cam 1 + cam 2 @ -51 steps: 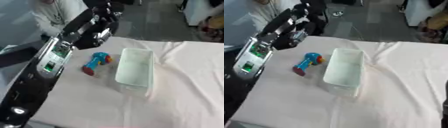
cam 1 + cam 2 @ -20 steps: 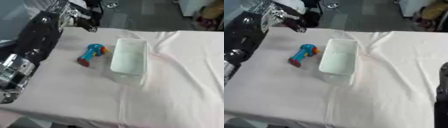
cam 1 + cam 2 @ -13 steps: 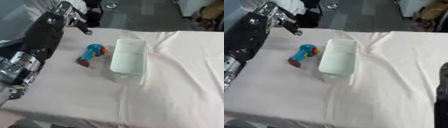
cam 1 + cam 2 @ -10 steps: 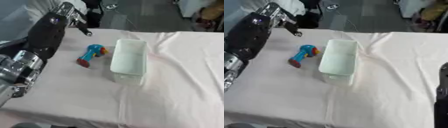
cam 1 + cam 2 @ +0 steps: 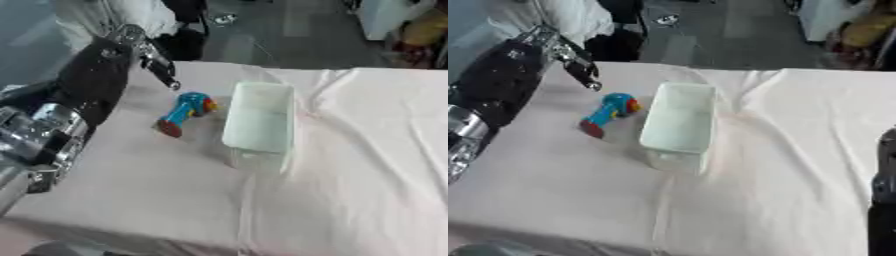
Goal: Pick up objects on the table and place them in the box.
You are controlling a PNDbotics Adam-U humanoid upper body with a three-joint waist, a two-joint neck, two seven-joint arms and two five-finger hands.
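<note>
1. Firstly, the left eye view shows one table (image 5: 350, 200) draped in a pale cloth, bearing two items: one toy (image 5: 185, 113) and one box (image 5: 259, 122).
2. The toy is blue with a red end and an orange and red part at the other end. It lies on the cloth just beside the box's left wall, outside it.
3. The box is one clear, oblong container, upright, with nothing visible inside.
4. One left hand (image 5: 154, 57) hangs above the table's far left part, its fingers pointing down toward the toy, straight and holding nothing. The fingertips are near the toy but apart from it.
5. The right eye view shows the same count: one toy, one box, one left hand.
6. One dark part of the right arm (image 5: 883, 200) shows at the lower right edge; whether its fingers are open or closed cannot be told.
</note>
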